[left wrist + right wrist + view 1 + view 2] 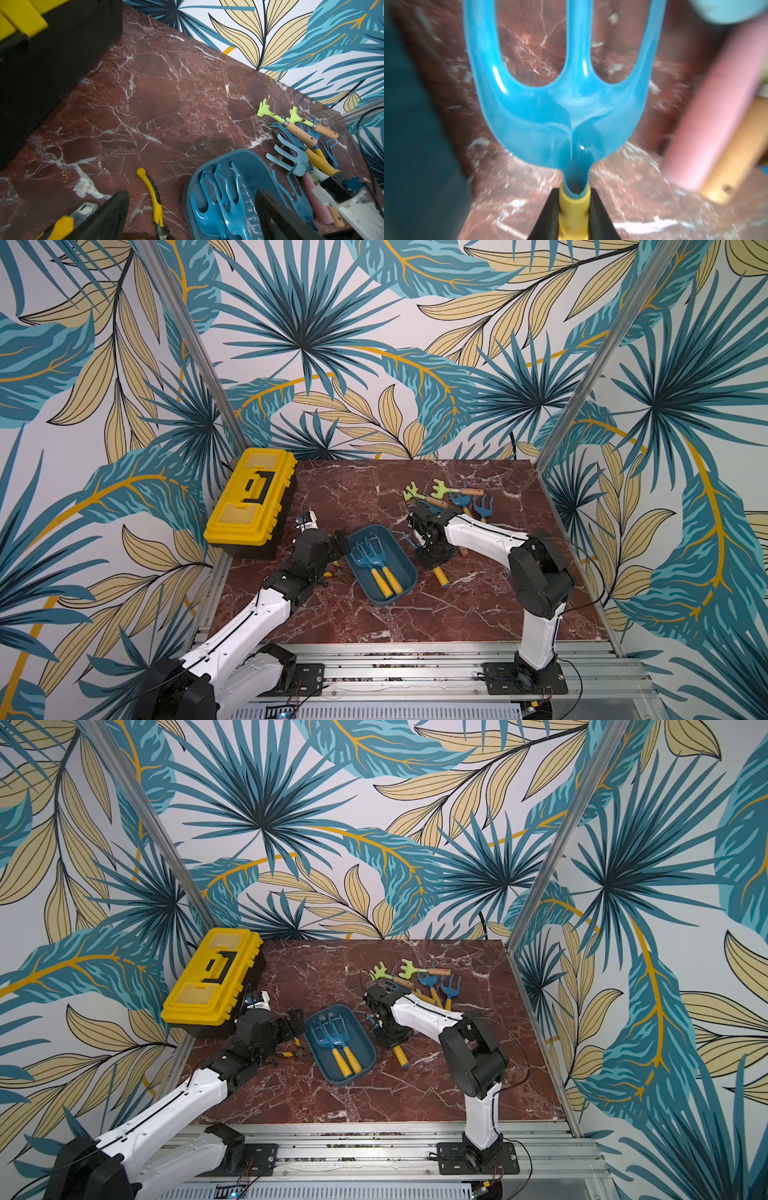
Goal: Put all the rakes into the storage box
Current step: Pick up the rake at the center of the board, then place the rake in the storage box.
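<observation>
Right gripper [573,192] around rake [560,116] handle

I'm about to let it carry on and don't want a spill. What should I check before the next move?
1. Grip: right gripper shut on the rake, at its yellow handle below the blue head: ok.
2. Rake free of neighbours: pink handle close beside it: cannot tell.
3. Room in the storage box: two rakes inside, bare strip beside them: ok.
4. Second arm free: left gripper open, empty, by the box's rim: ok.
5. Rake off the table: cannot tell.
</observation>
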Controlling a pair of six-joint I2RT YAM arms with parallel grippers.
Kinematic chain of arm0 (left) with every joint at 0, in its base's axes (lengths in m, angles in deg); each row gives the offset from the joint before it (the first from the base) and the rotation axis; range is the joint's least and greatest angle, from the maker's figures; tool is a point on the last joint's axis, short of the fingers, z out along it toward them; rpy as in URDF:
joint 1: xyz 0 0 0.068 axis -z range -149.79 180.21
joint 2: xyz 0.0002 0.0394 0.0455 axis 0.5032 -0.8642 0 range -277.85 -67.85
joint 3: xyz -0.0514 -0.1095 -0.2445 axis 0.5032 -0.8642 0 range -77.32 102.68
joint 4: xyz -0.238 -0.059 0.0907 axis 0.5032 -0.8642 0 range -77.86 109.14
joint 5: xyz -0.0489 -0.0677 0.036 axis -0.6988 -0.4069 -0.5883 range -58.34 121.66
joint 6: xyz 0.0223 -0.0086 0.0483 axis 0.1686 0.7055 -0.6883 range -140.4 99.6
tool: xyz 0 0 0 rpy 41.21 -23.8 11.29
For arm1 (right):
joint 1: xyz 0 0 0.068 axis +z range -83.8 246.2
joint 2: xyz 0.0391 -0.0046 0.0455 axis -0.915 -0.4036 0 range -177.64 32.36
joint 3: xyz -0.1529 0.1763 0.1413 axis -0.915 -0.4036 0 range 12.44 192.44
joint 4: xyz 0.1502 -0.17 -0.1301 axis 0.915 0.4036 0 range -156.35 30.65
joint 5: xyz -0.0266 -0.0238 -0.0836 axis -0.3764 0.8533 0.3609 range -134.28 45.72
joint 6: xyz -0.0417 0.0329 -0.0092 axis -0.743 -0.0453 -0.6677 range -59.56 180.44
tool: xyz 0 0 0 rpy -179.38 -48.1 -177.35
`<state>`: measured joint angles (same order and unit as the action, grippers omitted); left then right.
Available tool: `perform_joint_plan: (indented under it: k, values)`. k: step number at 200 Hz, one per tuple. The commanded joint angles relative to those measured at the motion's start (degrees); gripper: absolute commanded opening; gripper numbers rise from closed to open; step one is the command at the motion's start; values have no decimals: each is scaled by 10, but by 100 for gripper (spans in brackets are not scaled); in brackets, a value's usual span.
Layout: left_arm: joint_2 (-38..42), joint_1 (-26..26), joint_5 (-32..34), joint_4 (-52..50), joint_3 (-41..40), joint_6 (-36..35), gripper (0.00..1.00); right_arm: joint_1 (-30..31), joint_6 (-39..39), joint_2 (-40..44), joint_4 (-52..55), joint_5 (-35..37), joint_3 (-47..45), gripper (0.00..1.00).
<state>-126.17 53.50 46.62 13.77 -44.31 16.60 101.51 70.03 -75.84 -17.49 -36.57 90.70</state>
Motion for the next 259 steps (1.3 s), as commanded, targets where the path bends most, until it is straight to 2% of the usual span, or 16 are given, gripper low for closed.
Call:
perform_joint_plan:
  k: [1,27,62,131,193,259]
  values:
    - [10,-4,-3,4,-14,2,100,1,32,42,-21,2,-17,10]
    - [13,-3,0,8,-17,2,100,0,40,72,-30,-24,-14,10]
    - [14,-4,5,8,-18,2,100,17,47,91,-54,-106,0,10]
    - [17,-4,8,9,-20,4,100,69,49,47,-46,-169,76,10]
    - [32,-4,22,-3,-22,13,100,101,55,-32,-2,-152,160,10]
    - [65,-4,38,-14,-28,15,100,104,55,-61,21,-137,169,11]
